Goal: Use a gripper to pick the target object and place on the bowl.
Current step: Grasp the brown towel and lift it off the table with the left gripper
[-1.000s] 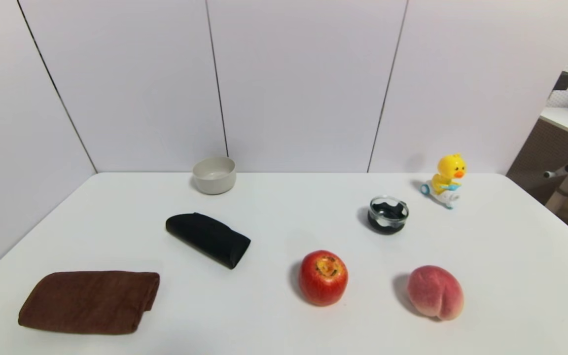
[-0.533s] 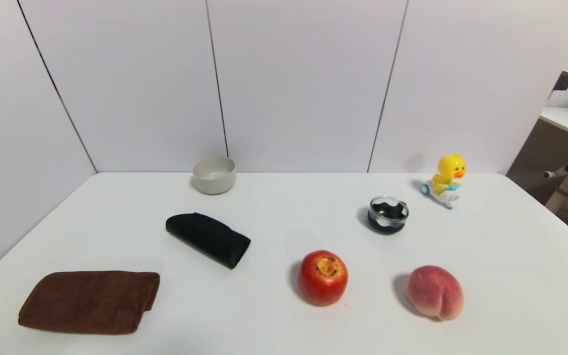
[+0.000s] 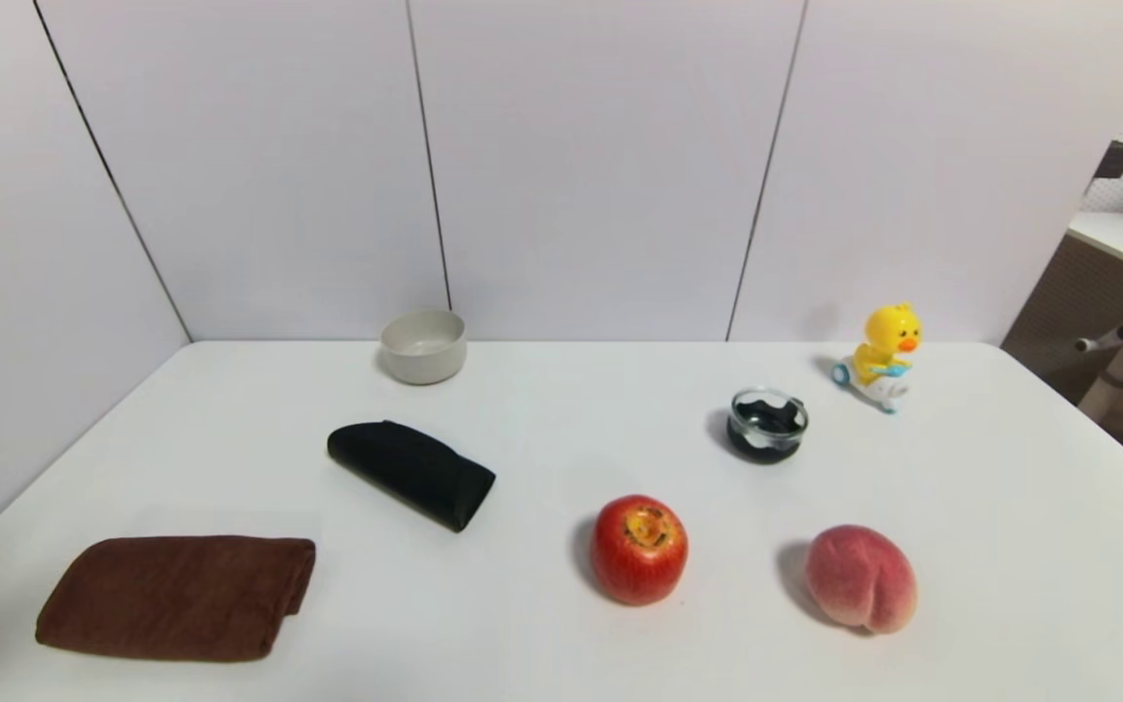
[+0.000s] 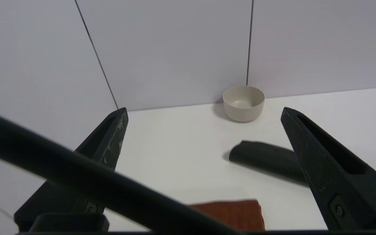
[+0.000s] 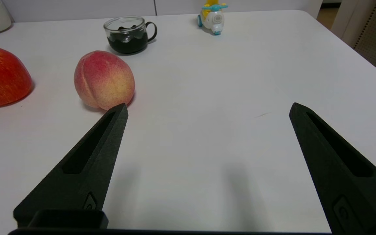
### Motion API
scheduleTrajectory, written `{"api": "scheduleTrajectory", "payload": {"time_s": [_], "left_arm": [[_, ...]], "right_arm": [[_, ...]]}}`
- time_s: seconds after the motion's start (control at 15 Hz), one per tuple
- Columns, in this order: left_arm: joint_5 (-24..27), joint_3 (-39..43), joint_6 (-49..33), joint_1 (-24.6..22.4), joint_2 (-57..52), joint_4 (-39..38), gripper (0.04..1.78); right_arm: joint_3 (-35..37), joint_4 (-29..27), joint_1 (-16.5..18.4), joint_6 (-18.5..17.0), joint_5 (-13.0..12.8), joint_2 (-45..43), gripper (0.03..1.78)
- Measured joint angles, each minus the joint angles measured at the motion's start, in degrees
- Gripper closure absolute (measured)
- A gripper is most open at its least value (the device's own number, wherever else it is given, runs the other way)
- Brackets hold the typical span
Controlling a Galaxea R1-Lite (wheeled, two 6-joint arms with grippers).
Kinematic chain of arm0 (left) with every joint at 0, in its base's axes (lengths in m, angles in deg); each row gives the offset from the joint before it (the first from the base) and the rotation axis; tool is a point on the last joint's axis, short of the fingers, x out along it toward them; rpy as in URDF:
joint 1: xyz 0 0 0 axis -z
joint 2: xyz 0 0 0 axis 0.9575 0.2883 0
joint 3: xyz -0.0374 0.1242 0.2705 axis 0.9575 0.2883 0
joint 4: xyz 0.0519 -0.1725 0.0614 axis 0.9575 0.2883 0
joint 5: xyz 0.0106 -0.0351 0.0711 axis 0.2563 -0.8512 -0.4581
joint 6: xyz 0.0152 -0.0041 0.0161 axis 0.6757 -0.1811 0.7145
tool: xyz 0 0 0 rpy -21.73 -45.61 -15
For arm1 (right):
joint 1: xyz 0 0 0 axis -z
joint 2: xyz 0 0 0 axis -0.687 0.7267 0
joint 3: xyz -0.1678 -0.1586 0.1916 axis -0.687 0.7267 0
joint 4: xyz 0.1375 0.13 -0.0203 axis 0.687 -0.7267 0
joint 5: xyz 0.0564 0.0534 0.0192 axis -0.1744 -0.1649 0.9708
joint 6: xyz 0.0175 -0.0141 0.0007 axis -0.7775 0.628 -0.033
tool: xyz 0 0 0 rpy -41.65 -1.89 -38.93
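Neither arm shows in the head view; each gripper appears only in its own wrist view. The left gripper (image 4: 204, 112) has its jaws spread wide with nothing between them, and a blurred black cable (image 4: 86, 182) crosses in front of it, covering part of the towel (image 4: 237, 213). Only one rust-brown corner of that towel shows there. The right gripper (image 5: 207, 109) is likewise spread and empty, held above bare counter (image 5: 207, 147).

No label, brand or writing can be read on anything.

Taking the apple (image 3: 638, 549) as landmark: the towel (image 3: 176, 597) lies well to the apple's left, at the near left of the counter (image 3: 561, 429), folded flat, its long axis running left to right along the counter's front edge, its uneven, layered end facing the apple. The black folded case (image 3: 412, 473) lies between towel and apple, a little farther back, its long axis slanting from far left to near right. The bowl (image 3: 423, 345) stands far behind and left of the apple, against the back wall, upright and empty, well apart from the towel. The peach (image 3: 860, 577) sits near the apple's right. The glass cup (image 3: 766, 424) with dark contents stands behind and right of the apple, and the yellow duck toy (image 3: 881, 356) farther back still; in the right wrist view the toy's top is cut off.
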Motion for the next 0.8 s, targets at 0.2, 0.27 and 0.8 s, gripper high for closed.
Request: {"api": "scheduleTrajectory", "payload": {"time_s": [0.2,0.27,0.8], "left_arm": [[0.9,-13.1,3.4,0.1,12.6,6.9,0.13],[1.8,-16.5,5.0,0.1,15.6,10.9,0.13],[22.9,-34.3,40.8,-0.9,34.5,46.0,0.13]], "right_arm": [[0.0,0.0,0.0,0.0,0.0,0.0,0.10],[0.0,0.0,0.0,0.0,0.0,0.0,0.10],[0.0,0.0,0.0,0.0,0.0,0.0,0.10]]}}
